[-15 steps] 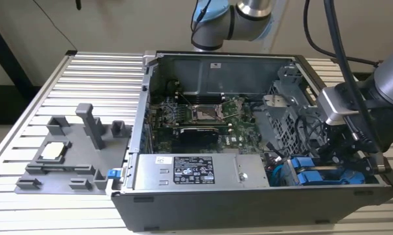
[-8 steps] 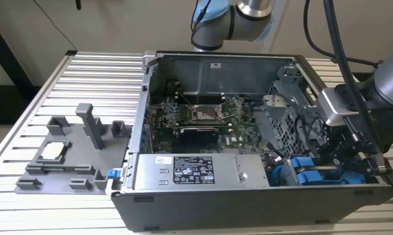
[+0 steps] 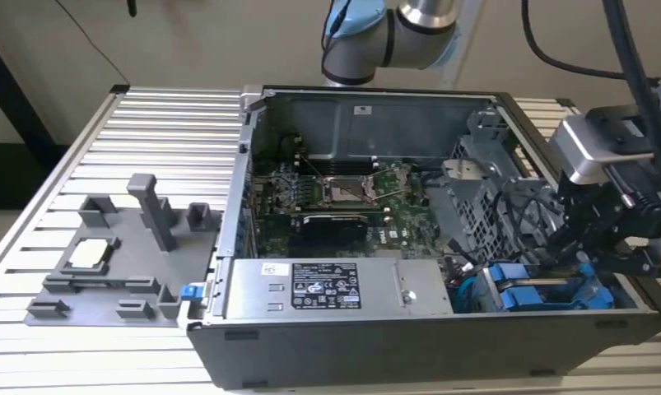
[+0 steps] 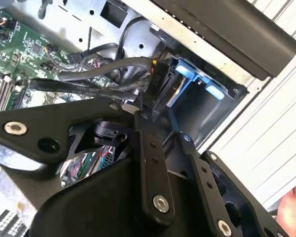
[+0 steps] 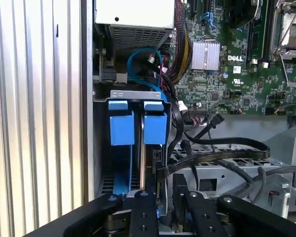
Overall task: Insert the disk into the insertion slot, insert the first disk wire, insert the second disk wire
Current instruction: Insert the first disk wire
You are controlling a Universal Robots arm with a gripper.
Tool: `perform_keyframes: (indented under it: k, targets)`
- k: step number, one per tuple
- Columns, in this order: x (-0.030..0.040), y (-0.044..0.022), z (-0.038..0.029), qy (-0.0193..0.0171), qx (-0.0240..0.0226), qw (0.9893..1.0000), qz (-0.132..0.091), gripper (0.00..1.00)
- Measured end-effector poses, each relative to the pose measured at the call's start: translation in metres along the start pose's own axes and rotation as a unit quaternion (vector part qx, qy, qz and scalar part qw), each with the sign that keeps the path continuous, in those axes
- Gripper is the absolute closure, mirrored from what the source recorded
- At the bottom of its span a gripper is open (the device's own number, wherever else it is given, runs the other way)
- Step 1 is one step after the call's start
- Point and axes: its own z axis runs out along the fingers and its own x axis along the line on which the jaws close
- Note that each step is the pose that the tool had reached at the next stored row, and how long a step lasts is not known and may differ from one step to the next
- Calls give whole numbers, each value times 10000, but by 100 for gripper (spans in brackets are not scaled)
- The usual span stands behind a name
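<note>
While the disk (image 5: 154,129) is sitting in the insertion slot (image 5: 136,94), the gripper (image 5: 163,195) is hovering with fingers (image 5: 141,213) slightly apart, just beside a black wire plug (image 5: 160,174).

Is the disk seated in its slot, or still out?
In: the disk sits inside the slot, level with the blue frame beside it.

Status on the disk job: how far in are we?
Done: the disk sits in the insertion slot, level with the other blue carrier. In hand: the gripper is at the black cables beside the disk's end. Left: cannot tell whether either wire is plugged in.
</note>
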Motion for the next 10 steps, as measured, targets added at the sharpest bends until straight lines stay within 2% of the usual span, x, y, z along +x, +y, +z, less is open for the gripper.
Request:
perform_keyframes:
  k: [4,5,6,7,10]
  targets:
    - [-26,-12,-178,0,0,10000,0,71]
    - [-31,-15,-213,1,2,10000,-1,71]
    - [-32,-16,-217,-8,28,10000,-3,71]
    - [-32,-16,-215,-46,85,10000,-10,71]
    - [-32,-15,-215,-57,339,9994,-85,71]
